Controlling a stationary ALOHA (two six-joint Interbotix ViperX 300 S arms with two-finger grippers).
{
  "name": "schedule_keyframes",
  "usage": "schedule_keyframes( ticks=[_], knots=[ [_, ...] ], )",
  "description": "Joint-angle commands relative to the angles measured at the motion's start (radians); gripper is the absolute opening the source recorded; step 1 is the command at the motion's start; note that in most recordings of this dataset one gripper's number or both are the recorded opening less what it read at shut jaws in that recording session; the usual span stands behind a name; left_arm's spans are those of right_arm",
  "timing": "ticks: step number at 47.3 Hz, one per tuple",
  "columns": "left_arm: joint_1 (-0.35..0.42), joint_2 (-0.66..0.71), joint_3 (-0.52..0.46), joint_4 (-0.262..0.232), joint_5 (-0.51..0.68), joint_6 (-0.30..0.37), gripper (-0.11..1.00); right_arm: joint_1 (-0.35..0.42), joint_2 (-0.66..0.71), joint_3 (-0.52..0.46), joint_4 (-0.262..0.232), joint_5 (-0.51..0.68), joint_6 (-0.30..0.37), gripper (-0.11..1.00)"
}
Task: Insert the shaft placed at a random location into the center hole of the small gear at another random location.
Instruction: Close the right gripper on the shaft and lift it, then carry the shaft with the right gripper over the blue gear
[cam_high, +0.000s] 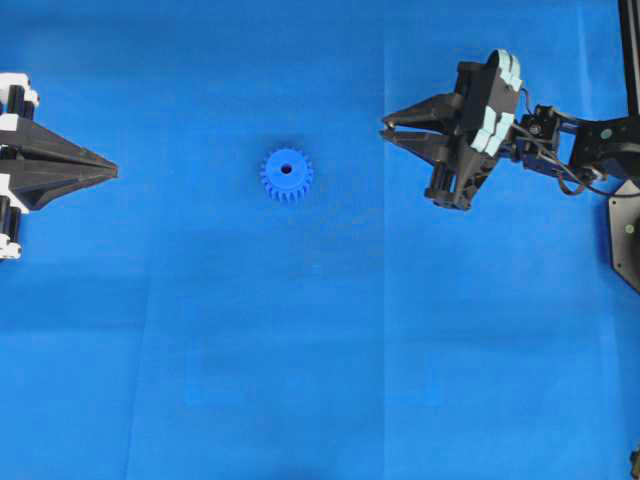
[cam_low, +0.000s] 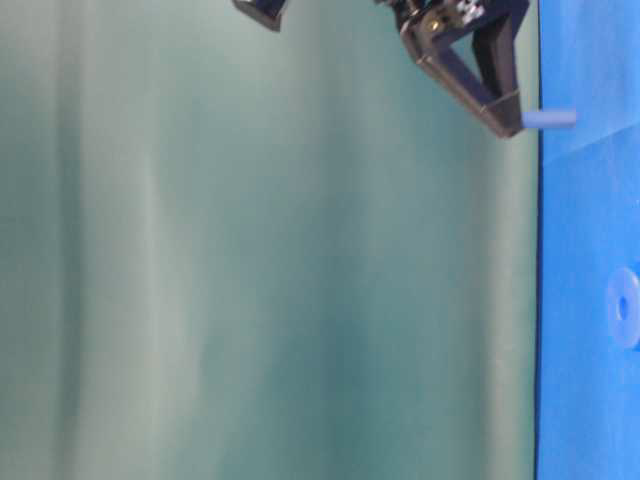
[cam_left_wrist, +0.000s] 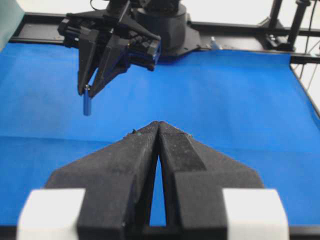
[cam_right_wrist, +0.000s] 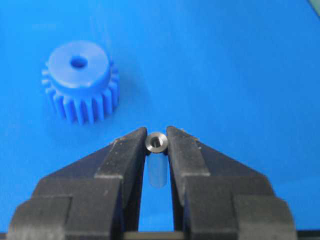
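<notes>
1. The right gripper (cam_high: 385, 128) is matte black, its jaws tapering like wedges to narrow tips.
2. Pale blue-white ribbed parts sit on its wrist housing, and thin black cables loop behind.
3. The left gripper (cam_high: 113, 172) is the same black wedge form, with white blocks at its base.
4. In the wrist views the jaws look grainy and rough.

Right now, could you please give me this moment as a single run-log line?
right gripper: shut on shaft, above the cloth | small gear: flat on table, center hole empty | left gripper: shut, idle | step: insertion not yet done
</notes>
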Motion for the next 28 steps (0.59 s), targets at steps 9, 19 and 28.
schedule_keyframes(
  ticks=[9,19,28],
  knots=[
    [-0.002,0.008,-0.005,0.0,-0.015,-0.002,0.0,0.037,0.083,-0.147,-0.008,0.006,-0.006,0.03],
    [0.0,0.008,-0.002,0.0,-0.026,-0.002,0.0,0.074,0.155,-0.267,-0.017,0.046,-0.029,0.03],
    [-0.002,0.009,0.0,0.0,-0.032,-0.002,0.0,0.098,0.202,-0.35,-0.017,0.077,-0.04,0.03]
  ],
)
